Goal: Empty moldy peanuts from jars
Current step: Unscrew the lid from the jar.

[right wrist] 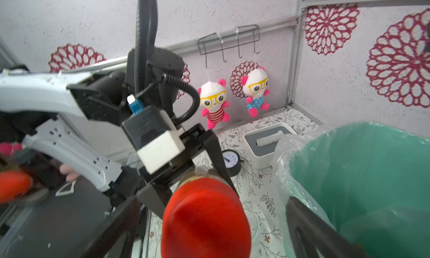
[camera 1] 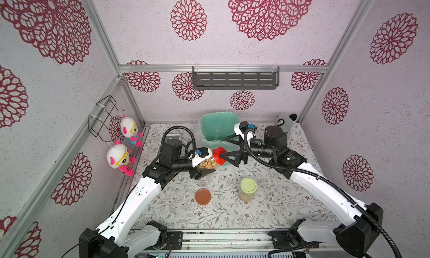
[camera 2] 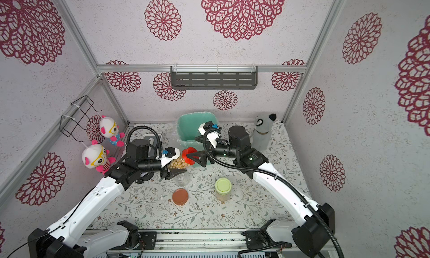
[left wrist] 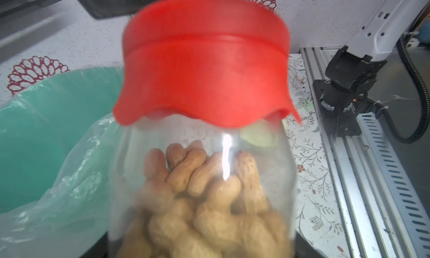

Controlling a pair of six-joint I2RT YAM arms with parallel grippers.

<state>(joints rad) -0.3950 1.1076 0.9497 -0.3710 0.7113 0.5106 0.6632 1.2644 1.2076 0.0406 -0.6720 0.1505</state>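
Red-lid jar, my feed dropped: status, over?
Left gripper shut on jar, tilted, peanuts inside. Right gripper open, jaws either side of lid, lid on. Bin right beside; nothing in the way.

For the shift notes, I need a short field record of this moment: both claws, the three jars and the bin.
left claw: shut on the red-lid jar, held on its side in front of the bin
right claw: open, jaws either side of the red lid
red-lid jar contents: peanuts, lid on
green-lid jar: upright on the table, closed, tan contents
lidless jar: looks empty; brown lid lies beside it
bin: mint green, clear liner
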